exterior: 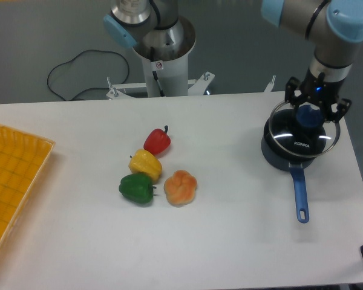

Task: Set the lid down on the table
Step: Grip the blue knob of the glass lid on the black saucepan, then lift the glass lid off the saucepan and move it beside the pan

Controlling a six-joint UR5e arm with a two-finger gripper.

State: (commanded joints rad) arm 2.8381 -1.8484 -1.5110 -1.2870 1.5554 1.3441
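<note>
The clear glass lid (301, 130) with a thin metal rim hangs tilted just above the dark saucepan (289, 152) at the right of the white table (230, 229). My gripper (310, 113) comes down from above and is shut on the lid's blue centre knob (308, 115). The lid overlaps the pan's opening and hides most of its inside.
The saucepan's blue handle (299, 194) points toward the front edge. A red pepper (157, 141), a yellow pepper (146, 163), a green pepper (137, 188) and an orange pepper (181, 187) cluster mid-table. A yellow gridded tray (12, 181) lies at the left edge. The robot base (163, 48) stands behind.
</note>
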